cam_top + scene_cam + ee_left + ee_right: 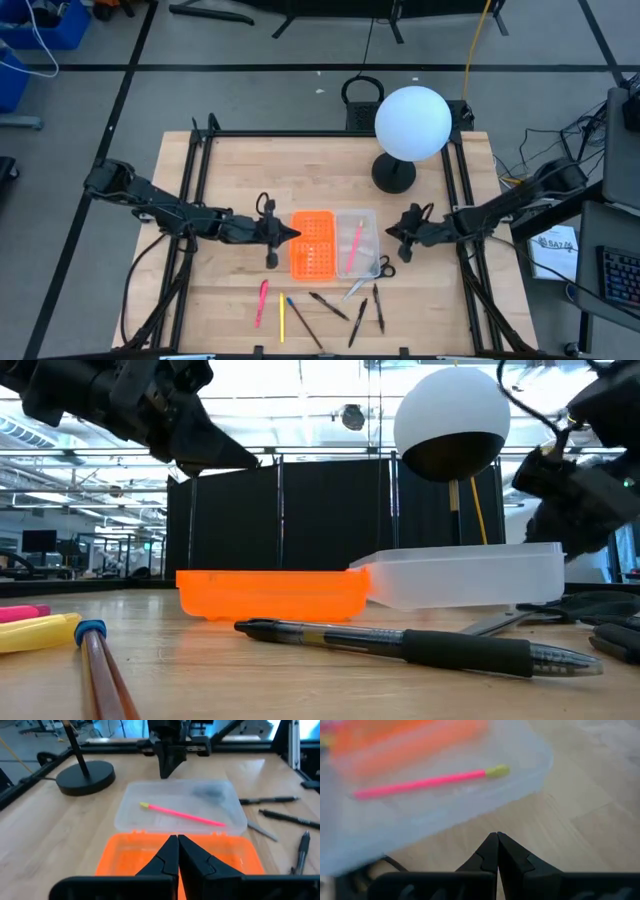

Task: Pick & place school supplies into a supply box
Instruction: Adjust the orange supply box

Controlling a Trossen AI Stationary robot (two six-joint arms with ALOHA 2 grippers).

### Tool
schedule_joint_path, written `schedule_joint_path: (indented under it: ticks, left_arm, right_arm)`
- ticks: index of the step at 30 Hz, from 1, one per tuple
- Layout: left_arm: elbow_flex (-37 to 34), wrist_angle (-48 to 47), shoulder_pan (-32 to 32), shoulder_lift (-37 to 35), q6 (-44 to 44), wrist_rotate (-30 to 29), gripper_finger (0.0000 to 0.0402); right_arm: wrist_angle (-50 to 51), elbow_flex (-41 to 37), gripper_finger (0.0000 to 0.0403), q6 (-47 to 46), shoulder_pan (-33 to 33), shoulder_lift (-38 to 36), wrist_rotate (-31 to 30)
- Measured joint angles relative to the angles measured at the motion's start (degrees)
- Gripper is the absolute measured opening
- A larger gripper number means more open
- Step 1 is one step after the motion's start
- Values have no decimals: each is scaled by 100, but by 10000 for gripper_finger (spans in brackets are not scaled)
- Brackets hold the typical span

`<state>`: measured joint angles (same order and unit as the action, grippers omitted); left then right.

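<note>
One item is in: a thin pink pencil with a yellow-green end [355, 246] lies loose in the shallow clear plastic tray [368, 219], which is joined to its orange perforated lid [312, 244] at the middle of the wooden worktop [230, 170].

Everything else waits on the worktop nearer the front edge: a pink pen [262, 302], a yellow pencil [282, 317], several dark pens [329, 306] and the black-handled scissors [380, 268], which rest partly under the tray's corner.

The left tool [289, 233] hangs at the lid's outer edge, fingers pressed together and empty. The right tool [394, 232] hovers just beside the tray's far side, likewise closed on nothing, with the scissors nearest to it.
</note>
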<state>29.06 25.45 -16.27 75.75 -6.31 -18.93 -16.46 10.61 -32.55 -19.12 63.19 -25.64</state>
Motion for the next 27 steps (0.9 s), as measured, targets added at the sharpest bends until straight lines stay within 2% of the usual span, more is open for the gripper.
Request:
schedule_joint_path:
  ticks: [6, 11, 19, 24, 27]
  left_arm:
    - [0, -126, 17, 0, -67, 95, 12]
    - [0, -181, 30, 0, -70, 91, 8]
    - [0, -176, 43, 0, -194, 93, 18]
    - [0, -151, 43, 0, -198, 91, 5]
    - [0, -137, 43, 0, -216, 91, 12]
  right_arm:
    - [-38, 497, 0, 219, 3, 806, -38]
    - [-98, 715, 0, 263, 76, 1194, -140]
    - [-244, 847, 0, 372, 392, 1450, 16]
    - [-262, 1002, 0, 568, 469, 1552, 31]
    - [-259, 1099, 0, 647, 492, 1550, 33]
